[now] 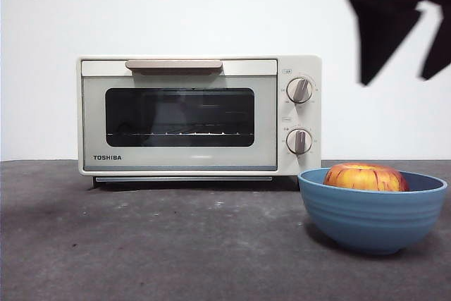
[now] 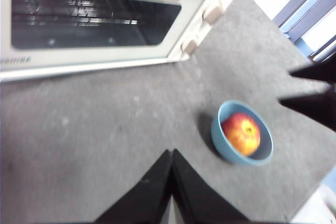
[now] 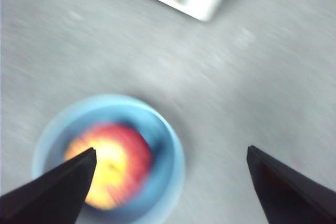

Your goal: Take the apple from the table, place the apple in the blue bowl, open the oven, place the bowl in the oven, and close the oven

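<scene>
The apple [image 1: 365,177] sits in the bowl [image 1: 373,213], oven [image 1: 199,115] unopened; right tool [image 1: 398,33] hangs above, jaws apart, left tool [image 2: 171,157] together.

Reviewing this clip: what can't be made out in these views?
- Oven interior: front view, dark glass shows only a rack.
- Knob markings: too small in every view.
- Apple underside: blue bowl wall hides it.
- Right wrist view: motion blur smears bowl and apple.
- Right end effector: cut off by the frame edge.
</scene>
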